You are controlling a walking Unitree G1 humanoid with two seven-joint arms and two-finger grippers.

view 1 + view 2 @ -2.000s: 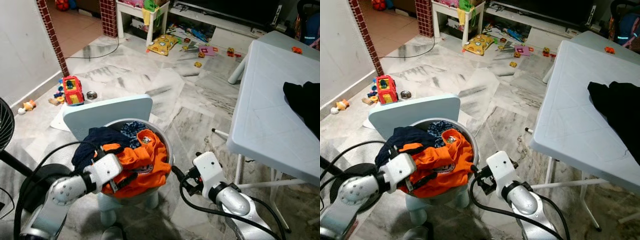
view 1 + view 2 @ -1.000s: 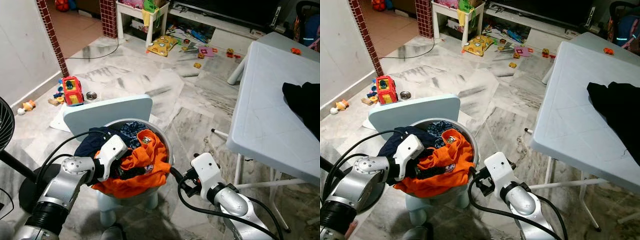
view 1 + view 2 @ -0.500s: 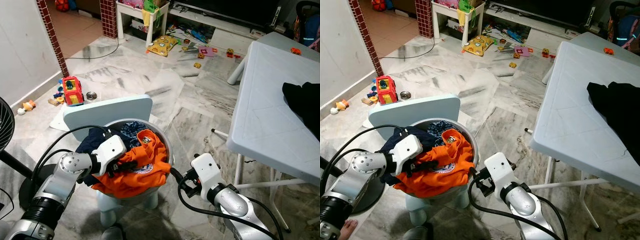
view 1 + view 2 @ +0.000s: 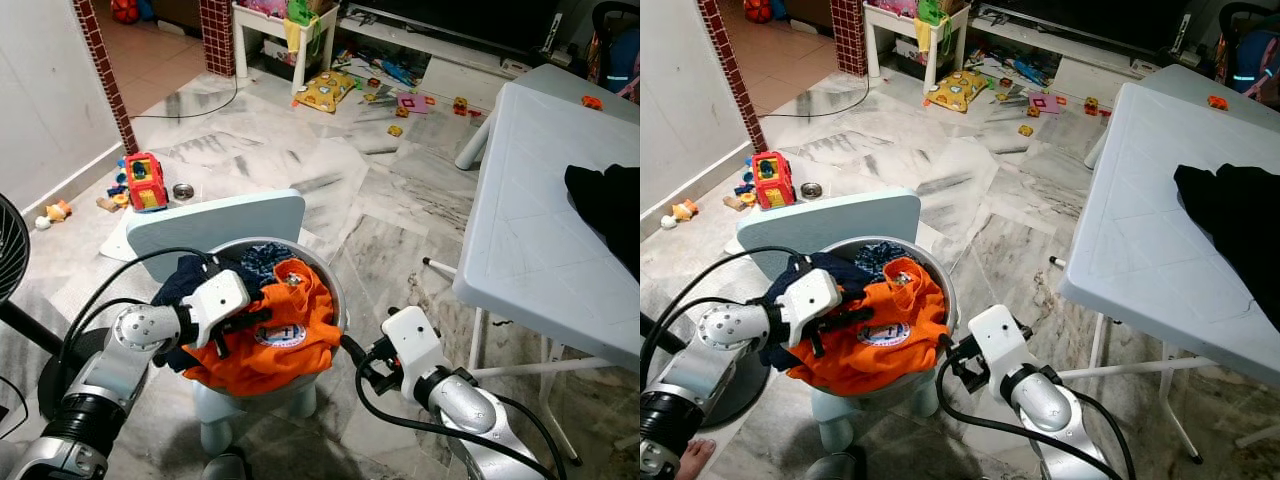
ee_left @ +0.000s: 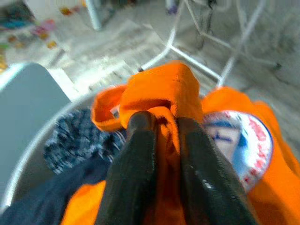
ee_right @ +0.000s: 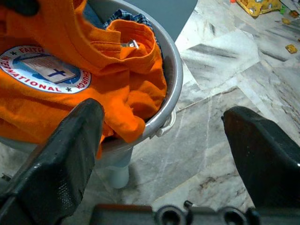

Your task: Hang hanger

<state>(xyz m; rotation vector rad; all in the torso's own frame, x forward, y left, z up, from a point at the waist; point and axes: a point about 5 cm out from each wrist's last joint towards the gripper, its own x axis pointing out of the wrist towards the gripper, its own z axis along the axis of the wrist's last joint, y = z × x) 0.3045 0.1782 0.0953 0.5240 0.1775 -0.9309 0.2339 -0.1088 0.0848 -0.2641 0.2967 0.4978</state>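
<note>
Work is at its start, we judge: left gripper (image 5: 157,140) fingers clamp the orange shirt (image 4: 280,335) in the basin (image 4: 945,285); right gripper (image 6: 173,140) fingers apart beside it. We see no hanger.

Soft, even daylight fills both head views, sharp throughout, with faint shadows beneath the white plastic table (image 4: 540,230). The left wrist view is blurred, its black fingers (image 5: 133,173) out of focus; the right wrist view is crisp beyond its blurred fingers.
</note>
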